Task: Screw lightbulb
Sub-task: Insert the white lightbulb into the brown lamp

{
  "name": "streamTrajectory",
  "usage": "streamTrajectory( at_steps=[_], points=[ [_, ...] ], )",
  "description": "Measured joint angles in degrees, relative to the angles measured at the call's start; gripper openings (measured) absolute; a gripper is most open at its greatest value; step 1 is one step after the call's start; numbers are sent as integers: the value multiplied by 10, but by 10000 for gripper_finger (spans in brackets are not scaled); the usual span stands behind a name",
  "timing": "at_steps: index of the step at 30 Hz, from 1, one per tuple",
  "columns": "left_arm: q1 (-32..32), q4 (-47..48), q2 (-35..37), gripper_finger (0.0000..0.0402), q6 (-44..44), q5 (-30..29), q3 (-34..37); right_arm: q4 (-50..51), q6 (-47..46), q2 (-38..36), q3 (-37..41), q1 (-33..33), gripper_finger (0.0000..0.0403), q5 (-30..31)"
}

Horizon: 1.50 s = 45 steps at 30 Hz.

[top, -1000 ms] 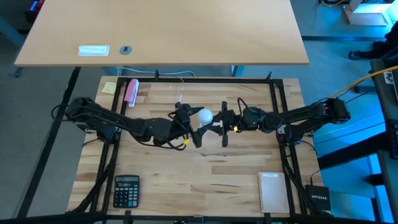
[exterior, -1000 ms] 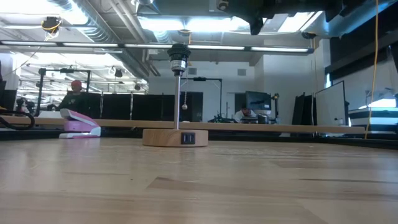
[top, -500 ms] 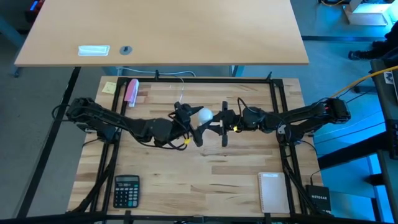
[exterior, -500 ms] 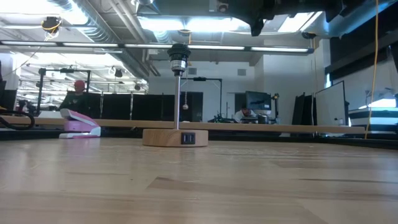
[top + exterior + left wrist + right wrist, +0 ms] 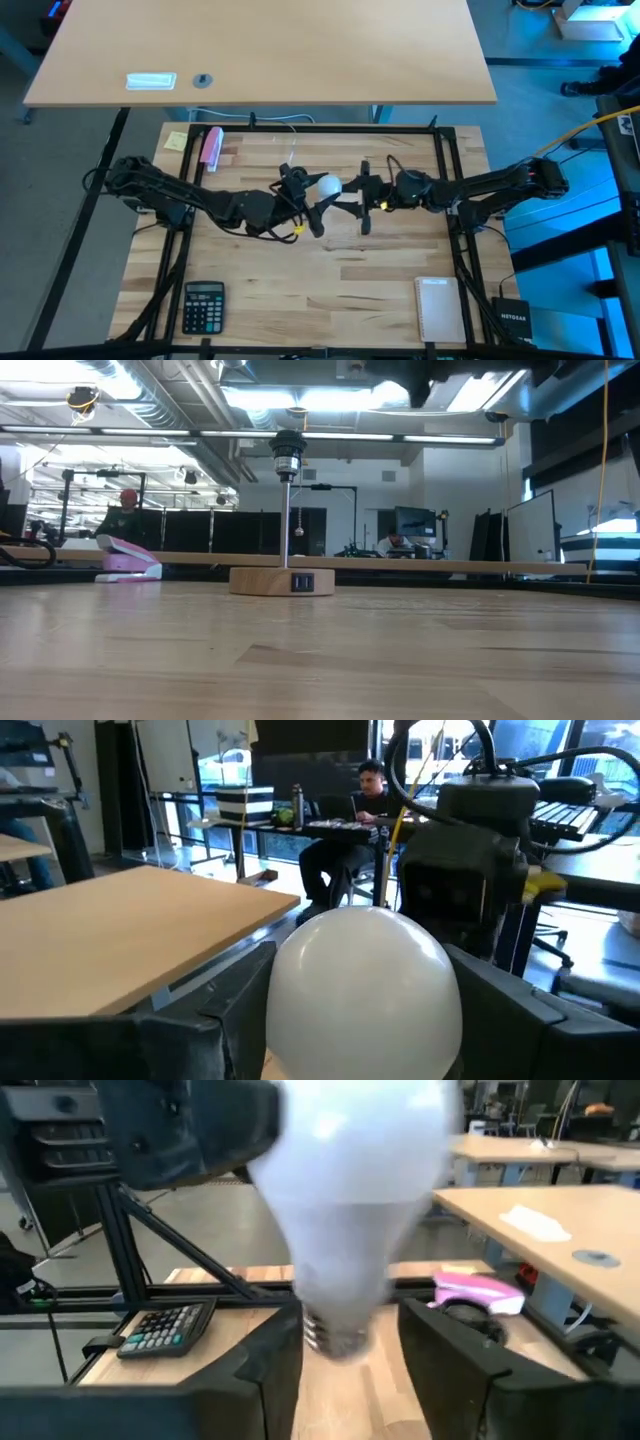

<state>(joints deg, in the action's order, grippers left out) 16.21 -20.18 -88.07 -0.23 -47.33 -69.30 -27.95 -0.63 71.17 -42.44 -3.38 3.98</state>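
Gripping the bulb (image 5: 362, 988) by its globe, the left gripper (image 5: 308, 203) holds it above mid-table. The right gripper (image 5: 360, 201) faces it with fingers (image 5: 268, 1360) apart, either side of the screw base, seemingly not touching. Farther back stands the socket (image 5: 288, 452).

Overhead layout of the worktop (image 5: 330, 290). The left gripper (image 5: 312, 205) and right gripper (image 5: 362, 199) meet above the middle of the worktop, with the lightbulb (image 5: 327, 186) between them, raised over the surface. The lamp base (image 5: 281, 580) stands on the worktop toward the far edge, its socket (image 5: 288, 455) on top of an upright stem. The stapler (image 5: 212, 148) lies near the far left corner, the sticky note (image 5: 176, 141) just beside it, closer to that corner. The calculator (image 5: 204, 305) lies at the near left corner, the notepad (image 5: 440, 308) at the near right corner. Beyond the far edge stands a second table (image 5: 262, 52).
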Motion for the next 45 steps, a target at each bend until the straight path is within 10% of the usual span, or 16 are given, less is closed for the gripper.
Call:
streamTrajectory(
  at_steps=[8, 16, 26, 45],
  points=[
    [49, 36, 60, 229, 68, -136, 0, 127, 55, -75, 0, 1, 248, 47],
    [44, 138, 93, 230, 36, -209, 0, -23, 69, 109, 25, 71, 279, 11],
    [55, 317, 131, 237, -92, -230, 5, -247, 22, 346, -26, 102, 279, -75],
    [59, 348, 142, 239, -125, -230, 6, -226, 25, 381, -101, 117, 279, -93]
  ],
)
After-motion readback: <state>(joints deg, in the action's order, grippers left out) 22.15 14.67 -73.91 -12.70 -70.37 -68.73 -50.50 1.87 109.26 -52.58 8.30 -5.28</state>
